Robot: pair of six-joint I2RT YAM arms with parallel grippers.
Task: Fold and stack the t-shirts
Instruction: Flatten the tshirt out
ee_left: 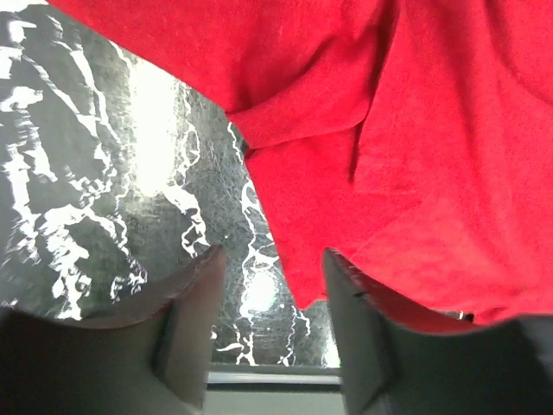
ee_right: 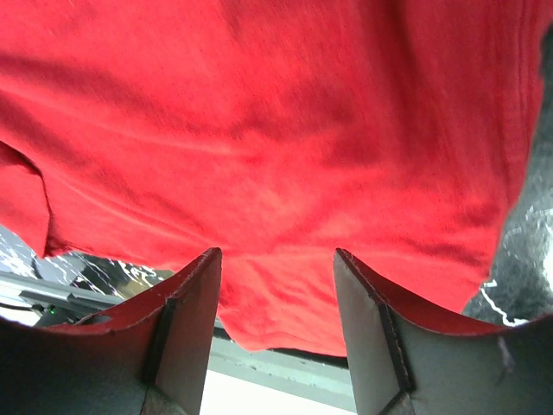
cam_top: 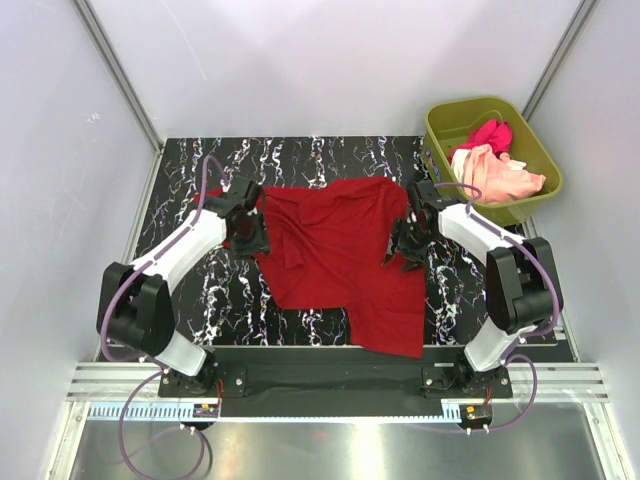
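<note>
Top external checked. Found red t-shirt rumpled, left tool and right tool open, empty. Recommend gripping edges, spreading flat.

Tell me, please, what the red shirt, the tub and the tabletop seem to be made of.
Red shirt: soft matte cloth; it creases and drapes. Tub: probably plastic; smooth olive walls, slight sheen. Tabletop: glossy black with white veins, marble-look, perhaps laminate; glare shows.

Red shirt: soft matt cloth, creased. Table: glossy black marble-look w/ white veins. Tub: smooth olive plastic. Rail: bare metal.
</note>
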